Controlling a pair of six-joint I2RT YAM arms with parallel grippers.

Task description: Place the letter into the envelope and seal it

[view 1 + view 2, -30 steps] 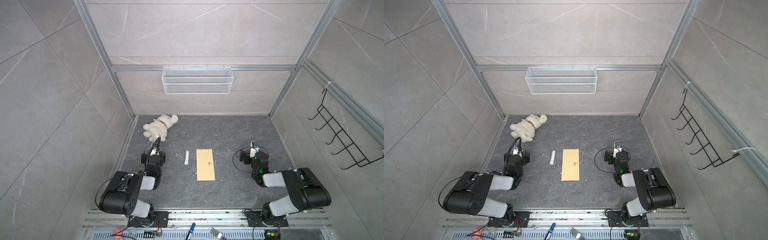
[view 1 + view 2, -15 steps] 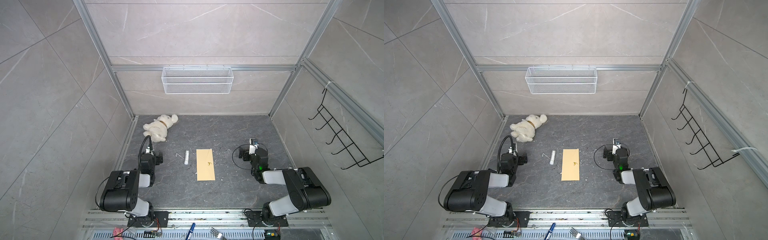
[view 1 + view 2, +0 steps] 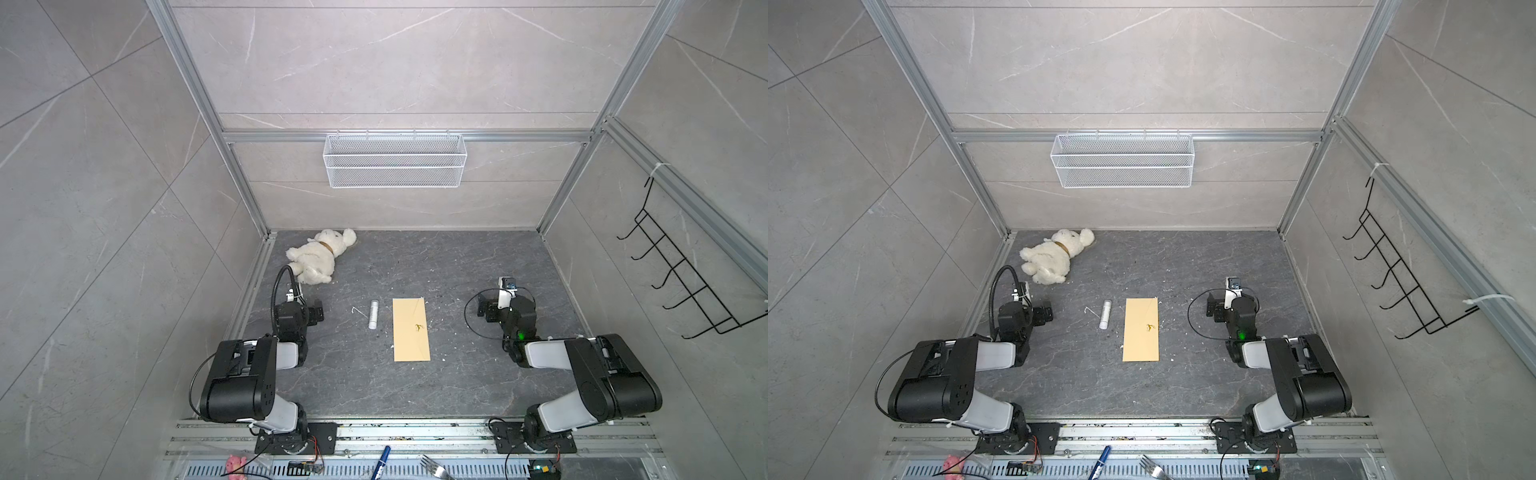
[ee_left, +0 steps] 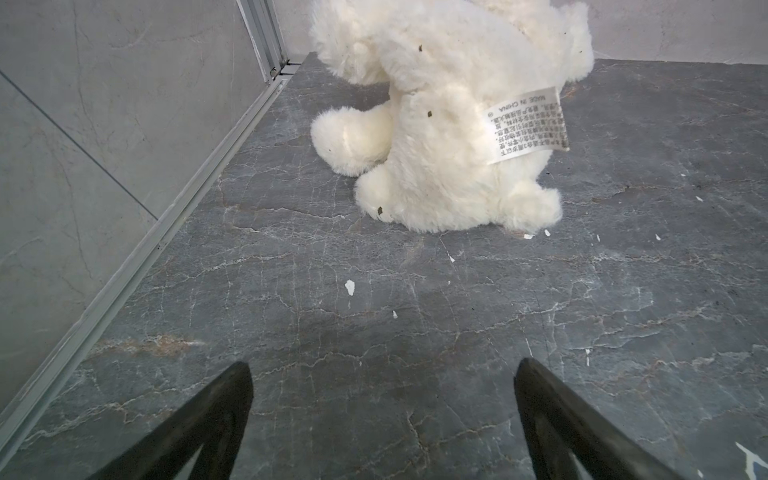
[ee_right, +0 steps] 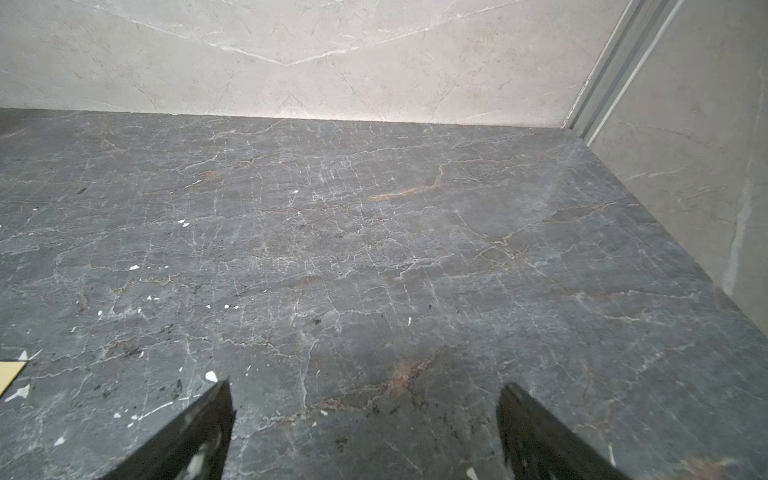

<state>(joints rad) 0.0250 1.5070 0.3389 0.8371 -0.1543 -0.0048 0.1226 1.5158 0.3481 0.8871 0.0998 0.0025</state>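
The plain yellow-tan envelope (image 3: 410, 329) (image 3: 1140, 329) lies flat and lengthwise in the middle of the dark table in both top views, with a small dark-yellow mark on its right half. One corner of the envelope (image 5: 8, 372) shows in the right wrist view. The letter is out of view. My left gripper (image 3: 297, 309) (image 4: 382, 370) stays low at the left, well apart from the envelope, open and empty over bare table. My right gripper (image 3: 500, 307) (image 5: 365, 388) sits low at the right, also open with nothing between its fingers.
A white cylinder (image 3: 373, 314) lies just left of the envelope. A white plush bear (image 3: 320, 257) (image 4: 449, 124) lies at the back left, just ahead of my left gripper. A wire basket (image 3: 395, 160) hangs on the back wall and a black hook rack (image 3: 681, 274) on the right wall.
My left gripper has turned a little and shifted slightly. My right gripper has shifted slightly. The envelope and the white cylinder have not moved.
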